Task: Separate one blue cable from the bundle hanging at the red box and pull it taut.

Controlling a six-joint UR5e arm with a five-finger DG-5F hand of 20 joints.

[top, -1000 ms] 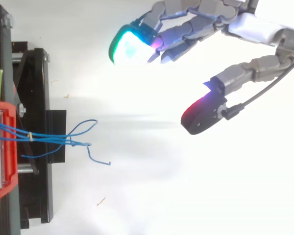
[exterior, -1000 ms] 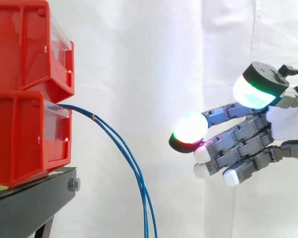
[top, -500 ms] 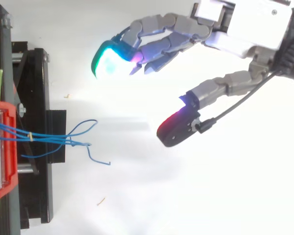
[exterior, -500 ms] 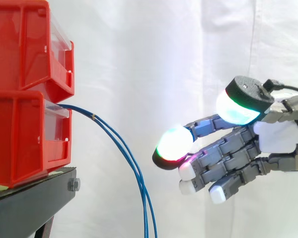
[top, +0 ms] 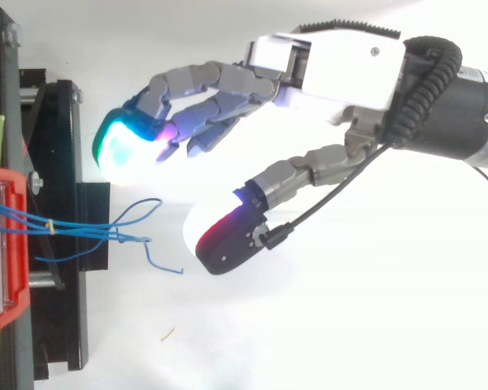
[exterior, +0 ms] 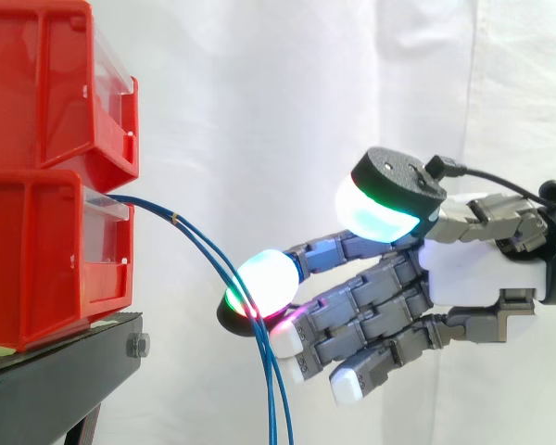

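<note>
The hand (exterior: 473,273) is spread wide open, holding nothing. Blue cables (exterior: 153,209) hang from the lower red box (exterior: 37,250), close to its glowing fingertips (exterior: 264,283).

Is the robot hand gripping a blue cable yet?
No: the top view shows the robot hand open, with its fingers and thumb spread apart and touching none of the blue cables.

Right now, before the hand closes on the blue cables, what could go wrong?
1. The blue cables hang close together and are joined by a small tie near the red bin. The open hand may well close on more than one of them.
2. From above, a hooked cable end lies close to the thumb. It might snag there and drag the wrong cable along.
</note>
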